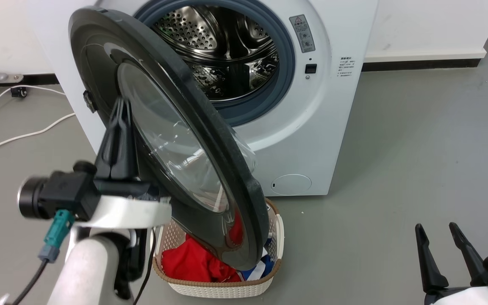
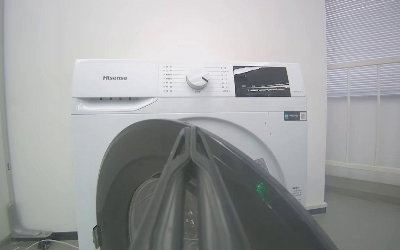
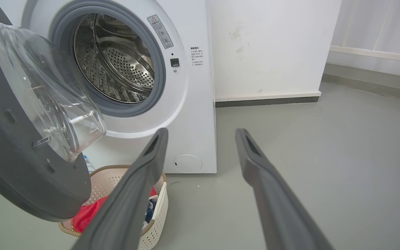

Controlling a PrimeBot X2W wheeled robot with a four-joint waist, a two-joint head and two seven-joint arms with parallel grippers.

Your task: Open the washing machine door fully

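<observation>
Nearest, left claw [image 1: 121, 106]: fingers pressed together, pinching nothing, lying up along the outer face of the washing machine door [image 1: 172, 135]; we cannot confirm contact. Right claw [image 1: 435, 228]: spread, empty, low at our right, well apart from the door. The door stands roughly half swung, hinge at our left, free edge above the laundry basket [image 1: 223, 290]. Beyond it, the washing machine [image 1: 320, 127], steel drum [image 1: 227, 46] exposed. We judge the remaining swing runs leftward, toward the left claw; the inner face looks toward the right claw.
</observation>
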